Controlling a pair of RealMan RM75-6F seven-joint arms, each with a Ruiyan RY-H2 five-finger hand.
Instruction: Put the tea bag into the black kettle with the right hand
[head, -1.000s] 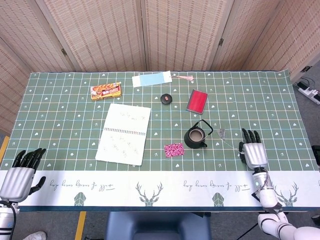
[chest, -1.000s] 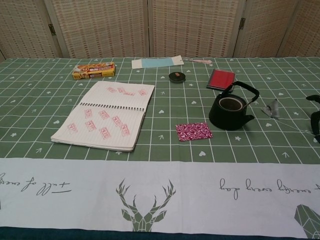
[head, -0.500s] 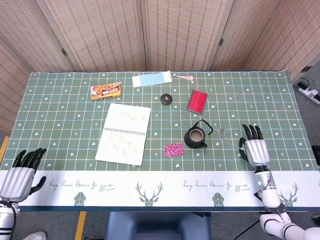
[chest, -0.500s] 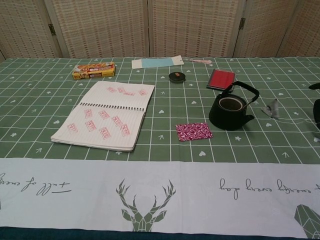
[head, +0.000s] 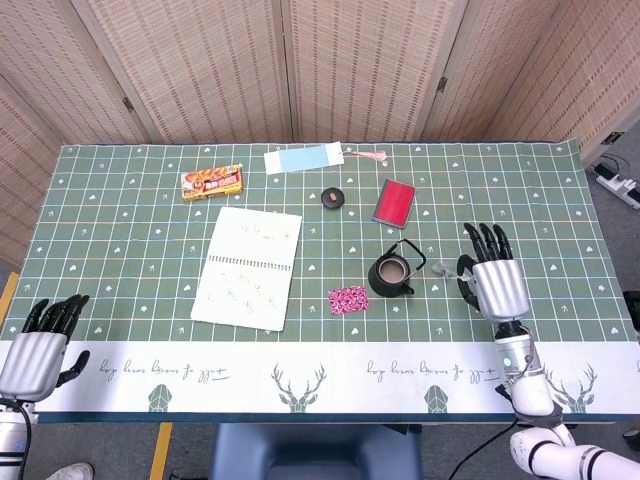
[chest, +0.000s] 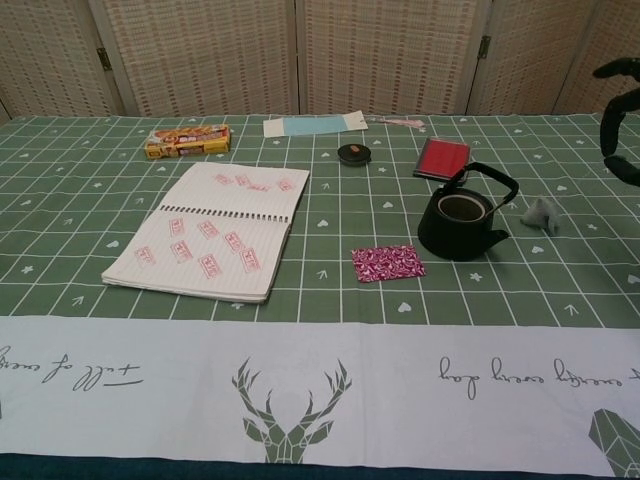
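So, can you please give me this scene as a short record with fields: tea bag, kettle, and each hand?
Tea bag: small grey tea bag, just right of the kettle, outside it.
Kettle: black kettle, upright, top open.
Right hand: right hand, beside the tea bag, fingers spread; any hold on a string is unclear.
Left hand: left hand, at the near left table edge, holding nothing.
Task state: not done.

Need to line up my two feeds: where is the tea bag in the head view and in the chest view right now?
Head view: the tea bag is right of centre, between the black kettle and the right hand.
Chest view: the tea bag is at the right, just right of the kettle's handle.
Shared landmark: the black kettle, immediately left of the bag in both.
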